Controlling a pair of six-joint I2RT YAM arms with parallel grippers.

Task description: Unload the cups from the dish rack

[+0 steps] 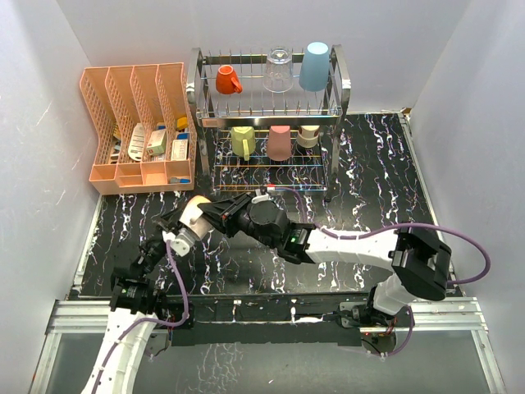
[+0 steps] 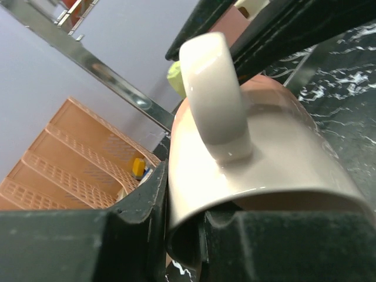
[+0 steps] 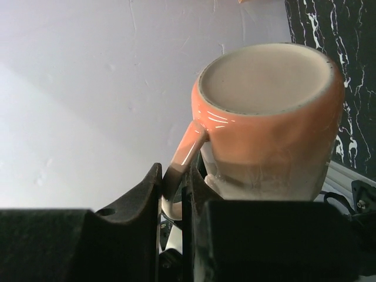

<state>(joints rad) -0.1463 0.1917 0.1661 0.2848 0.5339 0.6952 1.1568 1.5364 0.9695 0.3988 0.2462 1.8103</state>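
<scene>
- The pale pink mug (image 1: 195,215) is out of the dish rack (image 1: 343,82), held between the two arms over the left part of the black marbled desk (image 1: 369,189), well in front of the rack
- The right pincer (image 1: 209,207) reaches in from the right; in its wrist view the pincer (image 3: 173,194) is narrow, its fingers clamped on the mug's handle (image 3: 188,147), with the mug's (image 3: 270,111) flat base turned towards the camera
- The left pincer (image 1: 185,228) comes up from the near left; in its wrist view the pincer (image 2: 185,235) is nearly closed, with the mug's (image 2: 264,164) wall at the rim pinched between its fingers and the handle (image 2: 214,100) standing up just above them
- The mug is held clear of the desk
- On the rack's upper tier stand the small orange mug (image 1: 228,80), the clear glass (image 1: 278,70) and the light blue tumbler (image 1: 314,66), left to right
- On the lower tier sit the yellow mug (image 1: 242,141), the salmon-red cup (image 1: 279,142) and the cream cup (image 1: 308,135), side by side
- A peach slotted organizer (image 1: 123,98) stands just left of the rack, with small items in its trays
</scene>
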